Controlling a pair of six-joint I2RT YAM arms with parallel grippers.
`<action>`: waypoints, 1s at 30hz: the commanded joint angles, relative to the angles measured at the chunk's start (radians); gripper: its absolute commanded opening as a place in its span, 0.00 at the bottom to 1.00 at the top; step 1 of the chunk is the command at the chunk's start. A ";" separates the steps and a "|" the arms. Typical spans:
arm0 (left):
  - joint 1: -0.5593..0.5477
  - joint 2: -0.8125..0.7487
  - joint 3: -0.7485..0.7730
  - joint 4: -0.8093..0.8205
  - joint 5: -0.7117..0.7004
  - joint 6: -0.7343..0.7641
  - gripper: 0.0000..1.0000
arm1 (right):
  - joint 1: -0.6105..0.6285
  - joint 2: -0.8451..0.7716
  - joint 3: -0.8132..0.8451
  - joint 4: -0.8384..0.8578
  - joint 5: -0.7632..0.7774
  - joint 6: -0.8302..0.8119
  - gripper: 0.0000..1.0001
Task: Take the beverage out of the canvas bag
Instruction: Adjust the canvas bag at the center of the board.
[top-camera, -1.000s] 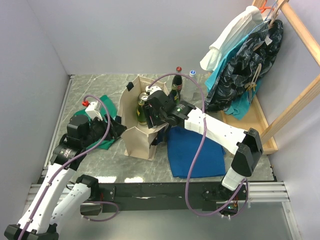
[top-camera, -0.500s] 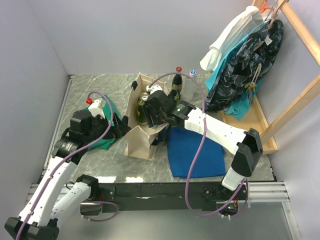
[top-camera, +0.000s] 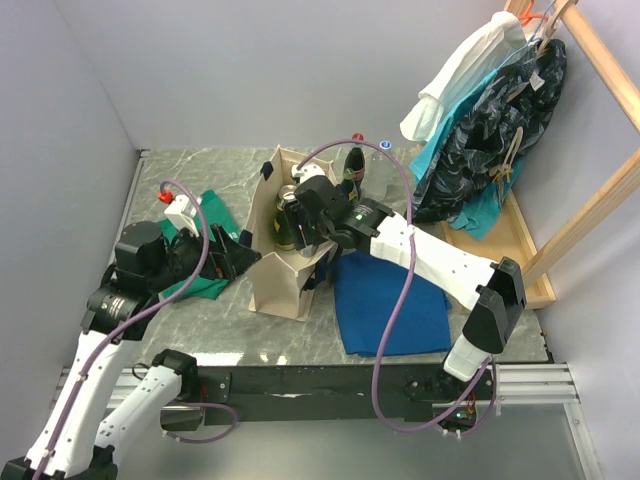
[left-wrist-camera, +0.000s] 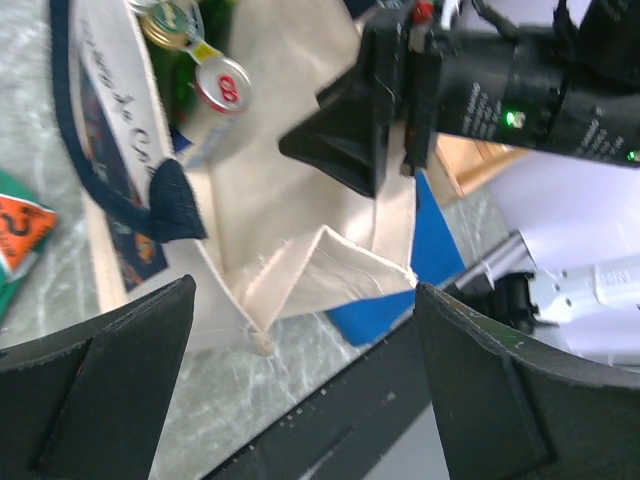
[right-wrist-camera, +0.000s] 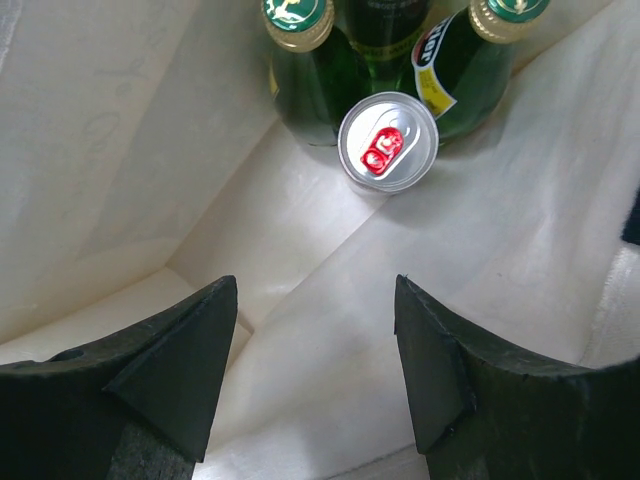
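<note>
The cream canvas bag (top-camera: 272, 280) with navy handles (left-wrist-camera: 100, 185) stands upright at mid-table. In the right wrist view a silver beverage can (right-wrist-camera: 387, 141) with a red tab stands inside it beside green glass bottles (right-wrist-camera: 300, 40). My right gripper (right-wrist-camera: 315, 310) hovers open over the bag's mouth (top-camera: 300, 215), nothing between its fingers, with the can ahead of the tips. My left gripper (top-camera: 238, 258) is wide open just left of the bag. It holds nothing, and the bag's folded corner (left-wrist-camera: 300, 270) lies between its fingers (left-wrist-camera: 120, 360). The can's top (left-wrist-camera: 222, 88) also shows from the left wrist.
A green cloth (top-camera: 200, 290) lies under the left arm. A flat blue cloth (top-camera: 390, 300) lies right of the bag. A dark bottle (top-camera: 353, 165) and a clear bottle (top-camera: 383, 165) stand behind it. Clothes (top-camera: 490, 110) hang on a wooden rack at the back right.
My left gripper opened and let go of the bag's left side, and that arm rose a little. The bag's mouth has narrowed. The right gripper stayed over the opening.
</note>
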 joint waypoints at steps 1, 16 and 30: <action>-0.001 0.012 -0.014 0.013 0.077 -0.022 0.96 | 0.006 -0.037 0.051 0.017 0.039 -0.023 0.71; -0.003 0.011 0.091 0.249 0.004 -0.013 0.96 | 0.006 -0.056 0.037 0.066 0.057 -0.020 0.71; -0.003 0.172 0.019 0.298 0.231 0.039 0.96 | 0.006 -0.017 0.122 0.081 0.040 -0.058 0.71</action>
